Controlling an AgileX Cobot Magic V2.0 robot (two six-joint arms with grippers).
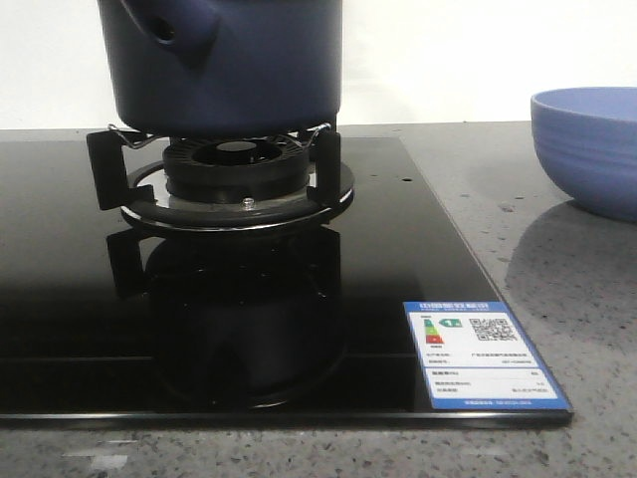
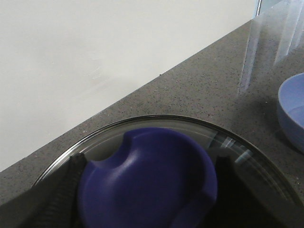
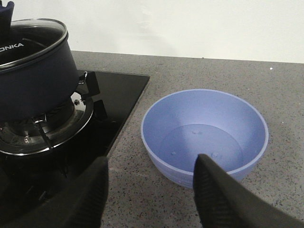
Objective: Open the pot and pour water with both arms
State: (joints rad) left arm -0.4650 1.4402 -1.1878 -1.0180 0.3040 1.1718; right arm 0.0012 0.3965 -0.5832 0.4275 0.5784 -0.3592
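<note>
Left gripper (image 2: pixel 147 199) sat astride the dark blue knob (image 2: pixel 147 180) of the glass lid (image 2: pixel 237 147), one dark finger (image 2: pixel 64 190) at each side of it; whether the pads had closed onto the knob or stood just off it could not be told. Right gripper (image 3: pixel 151 190) hung spread wide and held nothing, its two dark fingers apart above the grey speckled surface (image 3: pixel 199 71), close to the light blue bowl (image 3: pixel 204 133).

At the centre of things, the pot (image 1: pixel 234 70), dark navy and round, stood on the black burner grate (image 1: pixel 234 174) of a glossy black glass hob (image 1: pixel 199 329). Its stubby hollow handle (image 1: pixel 174 30) pointed toward the front camera. The lid was seated on the pot, so the opening step seemed to be the one in hand and not yet done.

Beyond the hob's edge, on the robot's right, the ribbed bowl rested on the surface, apparently empty apart from a few droplets. A white and blue energy label (image 1: pixel 483 354) was stuck at the hob's near right corner.

Judged from this, the next move called for a firm pinch on the knob and a straight lift clear of the rim, before the right gripper went for the handle.
</note>
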